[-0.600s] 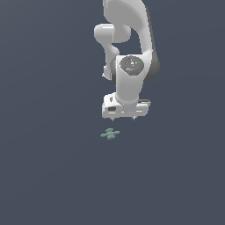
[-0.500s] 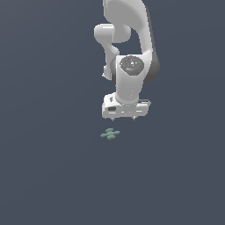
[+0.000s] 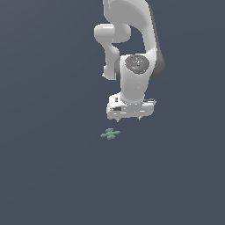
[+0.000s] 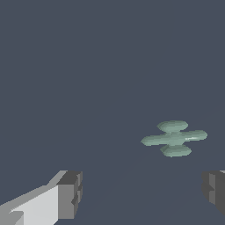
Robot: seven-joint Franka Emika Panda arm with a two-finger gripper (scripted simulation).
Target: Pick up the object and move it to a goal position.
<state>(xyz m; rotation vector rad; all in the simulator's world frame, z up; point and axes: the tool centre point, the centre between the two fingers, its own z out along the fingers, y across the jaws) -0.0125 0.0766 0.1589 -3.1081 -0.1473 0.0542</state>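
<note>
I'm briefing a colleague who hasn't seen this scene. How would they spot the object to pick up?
Find the white robot arm; its open gripper hangs over a plain dark floor. Just below it, toward the exterior view's left, lies the object: small, flat, pale green, cross-shaped with rounded arms.

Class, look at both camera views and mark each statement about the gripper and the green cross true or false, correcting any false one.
1. The gripper is shut on the cross. False: its fingers stand wide apart and hold nothing.
2. The cross lies flat on the dark surface. True.
3. In the exterior view, the cross sits below the gripper and toward that view's left. True.
4. The cross is bigger than the gripper. False: it is much smaller.
5. A fingertip touches the cross. False: the wrist view shows a clear gap between the cross and both fingers.
</note>
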